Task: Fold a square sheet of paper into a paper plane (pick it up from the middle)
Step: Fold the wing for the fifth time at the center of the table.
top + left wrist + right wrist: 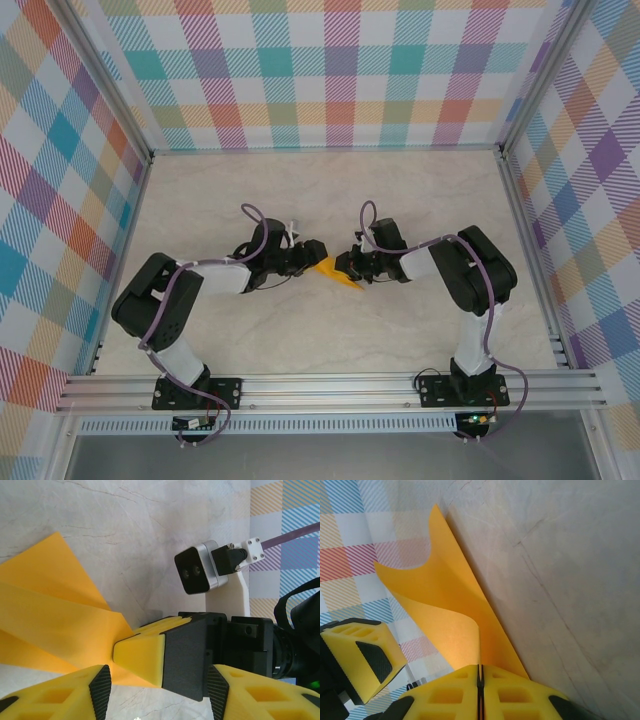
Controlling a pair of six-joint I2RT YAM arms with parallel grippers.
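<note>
Nearest to us the arm bases (195, 390) sit on the rail (330, 392) at the near edge of the table (420, 190), and from them both arms reach in toward its middle. There the sheet of paper (337, 273) lies between the two grippers as a small orange wedge, its low edge on or just above the tabletop; we cannot tell which. The right gripper (480, 672) has its fingers pressed together on one edge of the sheet, pinching it so that the paper curls up and away from the pads. The left gripper (160, 695) faces it from the left with its fingers spread, both short of the right gripper's tip, gripping nothing. The paper shows creases and overlapping layers, so we judge some folds made, yet the shape is broad and loose, not a slim dart; the narrowing folds and the centre crease seem left to do. Beyond, the marbled table runs to the plaid far wall (340, 70).
</note>
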